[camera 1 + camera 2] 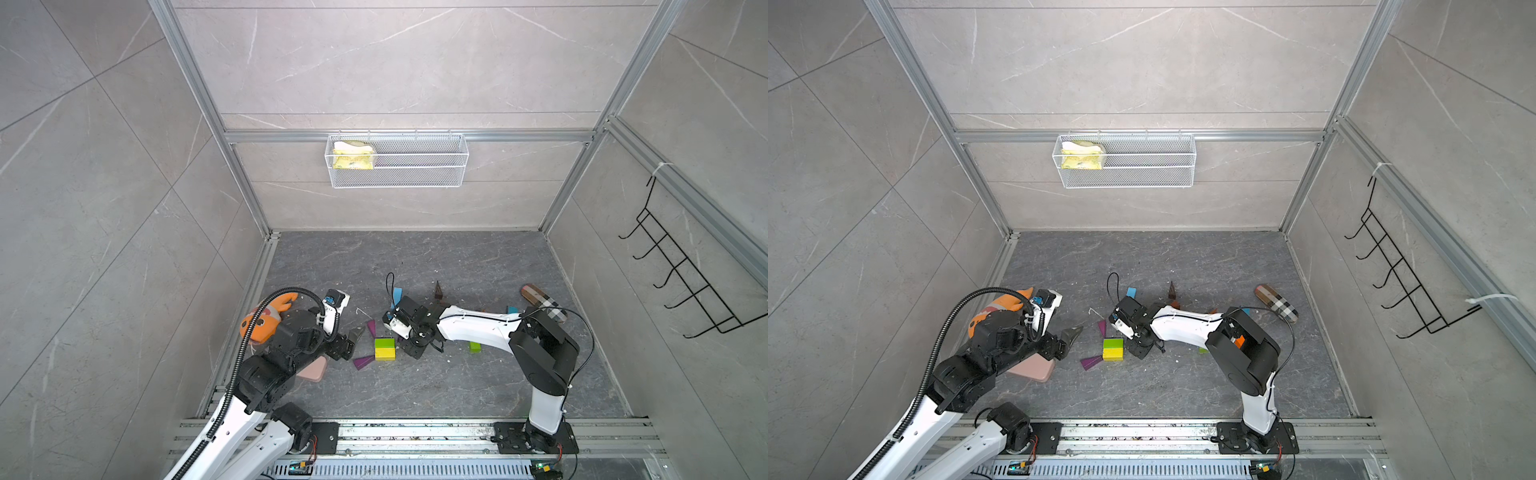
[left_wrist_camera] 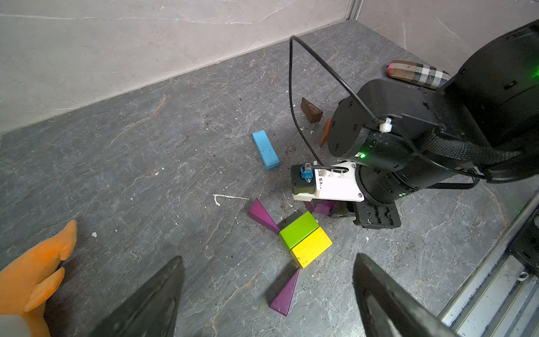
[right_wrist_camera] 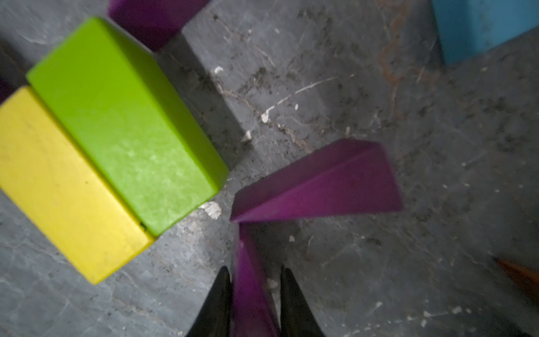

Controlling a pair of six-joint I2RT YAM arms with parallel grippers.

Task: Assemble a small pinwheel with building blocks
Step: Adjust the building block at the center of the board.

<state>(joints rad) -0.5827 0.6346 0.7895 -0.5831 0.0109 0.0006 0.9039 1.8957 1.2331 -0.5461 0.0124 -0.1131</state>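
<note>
At lower centre I have green brick (image 2: 299, 229), yellow brick (image 2: 310, 246) and three purple wedges (image 2: 262, 216) set; right gripper (image 3: 253, 271) clamps a fourth wedge (image 3: 250, 291), left gripper (image 2: 268, 258) gapes empty.

Walls (image 1: 415, 62): pale grey stone-look tiles with white veining, evenly lit. Aluminium frame (image 1: 407, 136) runs along the corners. White mesh basket (image 1: 419, 170) hangs on the back wall, yellow cloth (image 1: 353, 160) inside. Black hook rack (image 1: 685, 262) on the side wall. Surface (image 1: 415, 257): dark grey slate, scuffed. Metal rail (image 1: 415, 432) along the near edge.
</note>
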